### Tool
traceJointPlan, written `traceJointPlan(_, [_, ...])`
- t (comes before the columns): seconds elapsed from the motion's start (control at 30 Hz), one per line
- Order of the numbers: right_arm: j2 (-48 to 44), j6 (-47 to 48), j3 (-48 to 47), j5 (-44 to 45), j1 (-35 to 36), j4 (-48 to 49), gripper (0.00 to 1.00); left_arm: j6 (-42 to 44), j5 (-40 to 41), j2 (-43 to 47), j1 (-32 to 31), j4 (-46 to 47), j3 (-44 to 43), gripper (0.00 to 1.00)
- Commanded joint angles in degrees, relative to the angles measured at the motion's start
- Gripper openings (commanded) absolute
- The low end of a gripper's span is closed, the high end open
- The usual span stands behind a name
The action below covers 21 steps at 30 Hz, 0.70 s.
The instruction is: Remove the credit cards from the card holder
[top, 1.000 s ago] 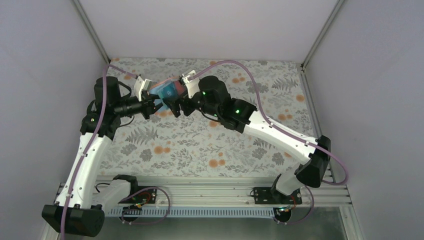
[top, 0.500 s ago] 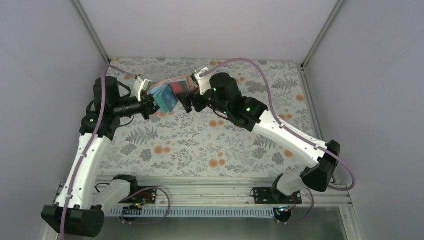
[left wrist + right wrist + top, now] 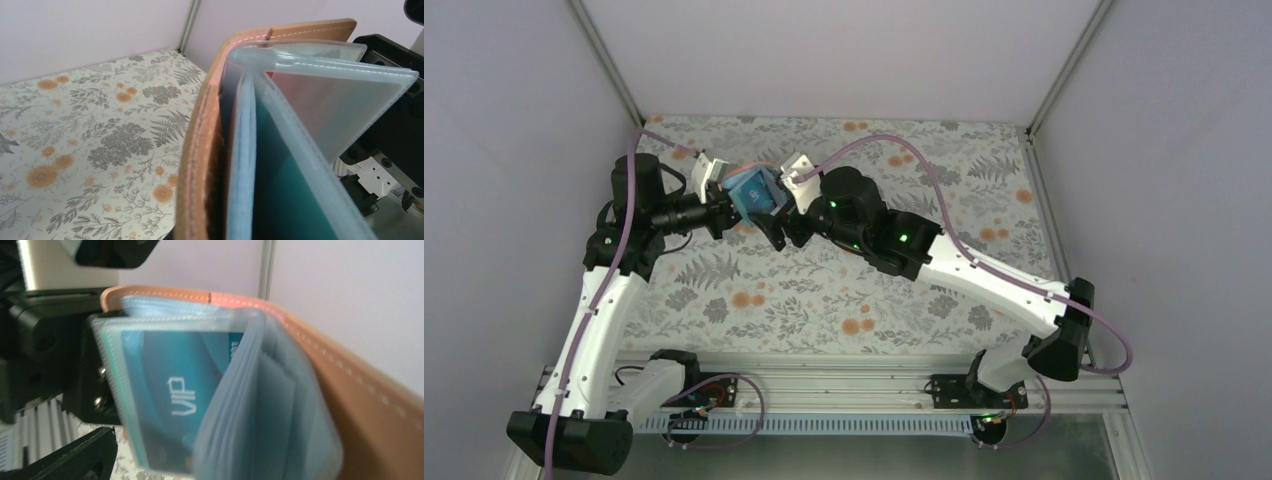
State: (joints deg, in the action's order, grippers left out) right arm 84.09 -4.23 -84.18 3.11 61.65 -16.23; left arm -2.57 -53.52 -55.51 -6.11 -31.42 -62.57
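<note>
The card holder [image 3: 753, 191] is held up above the table at the back left, open, with its light blue sleeves showing. My left gripper [image 3: 726, 211] is shut on its lower edge; its fingers are hidden in the left wrist view, where the reddish-brown cover [image 3: 199, 150], the teal green card [image 3: 285, 195] and the red card [image 3: 320, 100] show in the sleeves. My right gripper [image 3: 776, 223] is right against the holder with its jaws apart; one finger [image 3: 75, 460] shows at the lower left. The blue card [image 3: 172, 390] marked VIP sits in a sleeve.
The floral tablecloth [image 3: 844, 290] covers the table under both arms. Grey walls and metal corner posts [image 3: 1064, 70] close in the back and sides. The left gripper's black body [image 3: 45, 350] is close behind the holder in the right wrist view.
My right gripper swung out to the right, pulling a flap with the red card open, then came back left and lower against the holder. The left arm stayed put.
</note>
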Motion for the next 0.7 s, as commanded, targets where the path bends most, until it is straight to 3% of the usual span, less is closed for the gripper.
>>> traceJointPlan(0.0, [3.4,-0.2,-4.6,6.3,1.3,0.4,1.0,-0.3,-0.5,0.3,0.3,1.5,-0.6,0.02])
traceJointPlan(0.43, [6.2,0.1,-7.7,3.3,1.8,0.3,1.0,-0.2,-0.5,0.4,0.3,1.5,-0.5,0.02])
traceJointPlan(0.57, [6.7,4.2,-8.4,-7.6,1.9,0.2,1.0,-0.2,-0.5,0.3,0.3,1.5,-0.5,0.02])
traceJointPlan(0.67, [7.0,4.1,-9.2,-4.5,1.8,-1.3,0.99,-0.1,-0.6,0.5,0.3,1.5,-0.7,0.02])
